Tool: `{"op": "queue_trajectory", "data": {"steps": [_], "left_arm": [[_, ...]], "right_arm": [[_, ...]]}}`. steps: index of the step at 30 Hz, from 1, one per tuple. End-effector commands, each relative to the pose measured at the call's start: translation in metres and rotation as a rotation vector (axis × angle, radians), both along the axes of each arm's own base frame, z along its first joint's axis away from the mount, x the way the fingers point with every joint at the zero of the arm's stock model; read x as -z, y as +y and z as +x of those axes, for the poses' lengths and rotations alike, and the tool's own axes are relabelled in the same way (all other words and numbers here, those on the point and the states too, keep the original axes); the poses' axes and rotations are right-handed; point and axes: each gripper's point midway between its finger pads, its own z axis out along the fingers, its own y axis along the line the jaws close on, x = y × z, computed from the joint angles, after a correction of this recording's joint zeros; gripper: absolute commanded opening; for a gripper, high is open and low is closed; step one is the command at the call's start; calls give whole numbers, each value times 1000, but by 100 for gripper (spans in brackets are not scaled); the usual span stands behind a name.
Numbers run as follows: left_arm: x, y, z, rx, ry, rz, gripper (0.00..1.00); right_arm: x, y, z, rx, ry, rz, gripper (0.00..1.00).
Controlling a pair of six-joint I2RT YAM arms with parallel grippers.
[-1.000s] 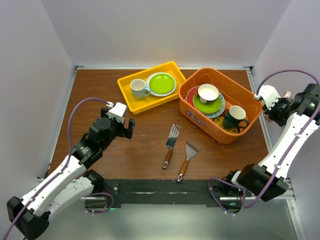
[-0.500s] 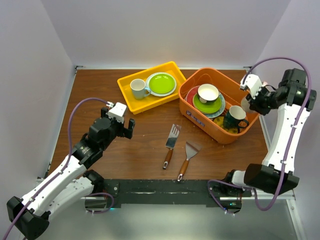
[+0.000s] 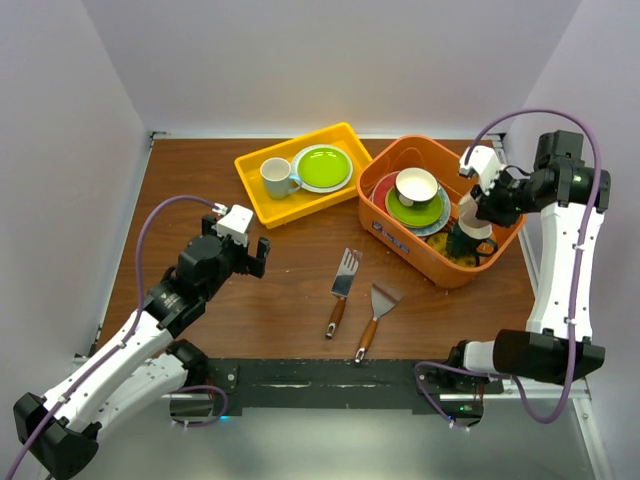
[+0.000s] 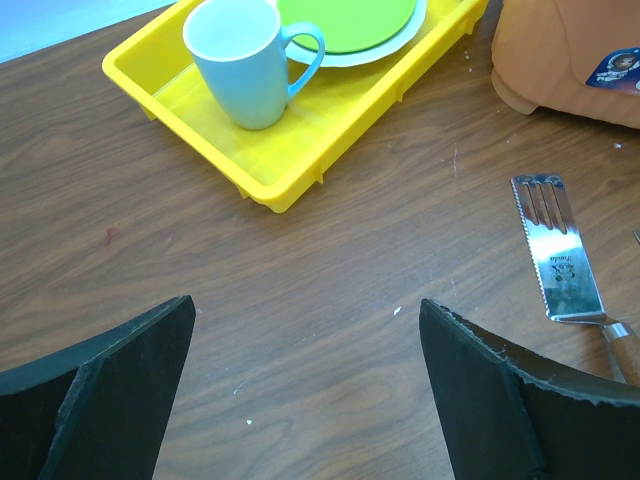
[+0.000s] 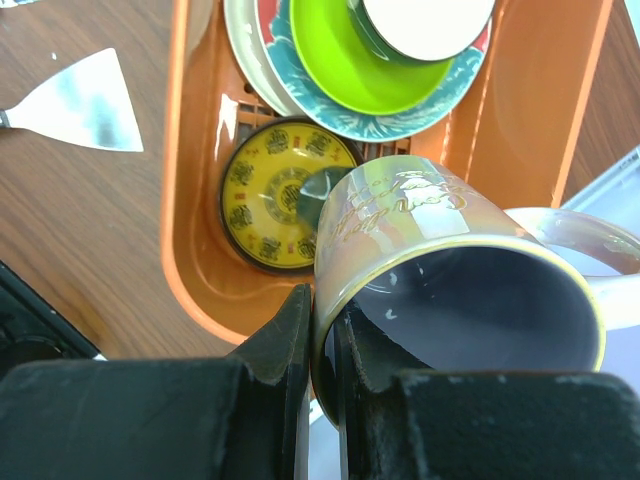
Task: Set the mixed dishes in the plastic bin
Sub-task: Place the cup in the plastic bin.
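2 grippers in view. Right gripper point(image 5: 322, 315): fingers pinched on the rim wall of a pale pearly mug point(image 5: 430, 270), 1 finger inside, 1 outside; hovers over the orange bin point(image 3: 415, 255) at right of the top view. Inside the bin: stacked plates point(image 3: 415, 212) topped by a white bowl point(image 3: 416, 185), a yellow patterned plate point(image 5: 270, 195), a dark-teal mug point(image 3: 468, 243). Left gripper point(image 4: 305, 340): fingers wide apart above the table point(image 4: 300, 280) at lower left. Lime green plate point(image 3: 322, 167) and light blue mug point(image 3: 276, 177) in the yellow tray point(image 4: 300, 160), upper centre. 2 spatulas point(image 3: 343, 280) at centre.
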Motion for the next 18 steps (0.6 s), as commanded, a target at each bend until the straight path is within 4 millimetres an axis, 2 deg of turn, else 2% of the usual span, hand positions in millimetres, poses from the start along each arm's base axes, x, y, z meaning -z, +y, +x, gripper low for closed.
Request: {"op": "queue_trajectory", "data": {"steps": [1,18], "left_arm": [[-13,-1,3,-1,-44,-28,100],[-13,-1,3,-1,-44,-28,100]], "right_arm": [[-11,7,3,-9,-47,-4,0],[-1,8,6,-11,-29,-29,0]]}}
